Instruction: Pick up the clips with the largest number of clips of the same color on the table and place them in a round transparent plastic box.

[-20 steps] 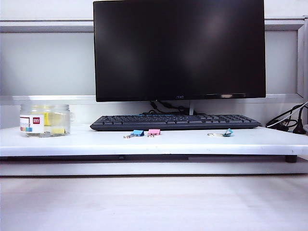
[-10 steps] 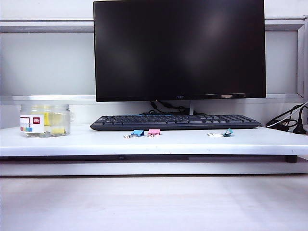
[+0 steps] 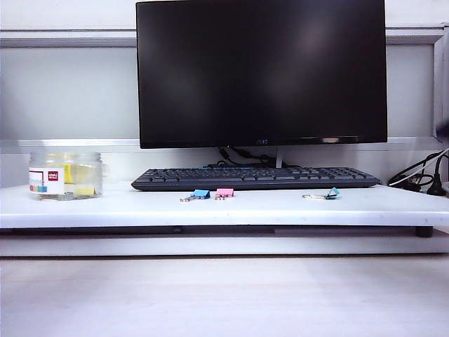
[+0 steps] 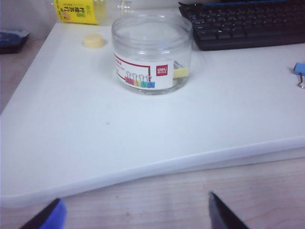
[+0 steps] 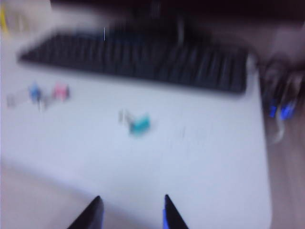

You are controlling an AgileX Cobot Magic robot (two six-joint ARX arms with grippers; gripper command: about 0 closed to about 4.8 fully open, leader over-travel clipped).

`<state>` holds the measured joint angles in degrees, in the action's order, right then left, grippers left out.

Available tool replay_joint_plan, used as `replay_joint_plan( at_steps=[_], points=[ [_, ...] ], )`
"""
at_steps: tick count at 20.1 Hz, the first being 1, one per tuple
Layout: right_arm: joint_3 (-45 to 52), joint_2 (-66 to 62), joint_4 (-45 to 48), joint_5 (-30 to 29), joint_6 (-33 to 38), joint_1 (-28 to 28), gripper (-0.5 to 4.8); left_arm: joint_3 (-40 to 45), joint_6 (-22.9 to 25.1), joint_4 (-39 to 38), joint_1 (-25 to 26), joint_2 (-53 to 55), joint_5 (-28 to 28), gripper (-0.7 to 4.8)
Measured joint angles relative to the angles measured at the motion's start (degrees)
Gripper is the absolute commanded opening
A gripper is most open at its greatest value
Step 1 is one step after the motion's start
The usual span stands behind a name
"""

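Note:
The round transparent plastic box (image 3: 65, 175) stands on the left of the white table (image 3: 140, 207), with yellow clips (image 3: 84, 190) inside it. In the left wrist view the box (image 4: 151, 55) has one yellow clip (image 4: 181, 72) showing through its wall. My left gripper (image 4: 133, 206) is open and empty, back over the wooden surface in front of the table edge. My right gripper (image 5: 132, 198) is open and empty over the table's right part, short of a teal clip (image 5: 139, 125). Only a bit of the right gripper shows at the right edge of the exterior view.
A blue clip (image 3: 200, 194), a pink clip (image 3: 224, 192) and a teal clip (image 3: 331, 193) lie in front of the black keyboard (image 3: 256, 177) under a monitor (image 3: 261, 70). Behind the box are a yellow bottle (image 4: 78, 10) and a yellow cap (image 4: 94, 41). Cables (image 3: 421, 179) sit at the far right.

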<state>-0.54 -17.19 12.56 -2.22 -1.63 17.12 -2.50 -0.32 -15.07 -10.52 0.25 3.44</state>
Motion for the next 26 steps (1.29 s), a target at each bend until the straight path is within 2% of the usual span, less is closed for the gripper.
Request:
replay_joint_plan(
  at_steps=[4, 7, 10, 15, 19, 22, 26],
  points=[
    [0.0, 0.0, 1.86, 3.32, 0.55, -0.04, 1.65, 0.04, -0.2, 0.11, 0.0, 0.0, 0.0, 3.98],
    [0.0, 0.31, 1.77, 3.56, 1.01, -0.07, 1.44, 0.04, -0.33, 0.11, 0.0, 0.0, 0.0, 3.98],
    [0.0, 2.69, 1.38, 2.34, 1.25, -0.07, 1.44, 0.04, -0.37, 0.11, 0.0, -0.02, 0.0, 3.98],
    [0.0, 2.82, -11.28, 0.83, 0.22, -0.04, 1.44, 0.04, -0.37, 0.11, 0.0, -0.02, -0.02, 3.98],
    [0.0, 2.89, -4.79, 0.72, 0.31, -0.04, 1.44, 0.04, -0.37, 0.11, 0.0, -0.02, -0.02, 3.98],
    [0.0, 2.89, -6.14, 0.7, 0.35, -0.02, 1.44, 0.04, -0.37, 0.11, 0.0, -0.02, -0.02, 3.96],
    [0.0, 2.86, -15.47, 0.72, 0.35, 0.0, 1.43, 0.04, -0.37, 0.09, 0.0, -0.02, -0.42, 3.31]
  ],
)
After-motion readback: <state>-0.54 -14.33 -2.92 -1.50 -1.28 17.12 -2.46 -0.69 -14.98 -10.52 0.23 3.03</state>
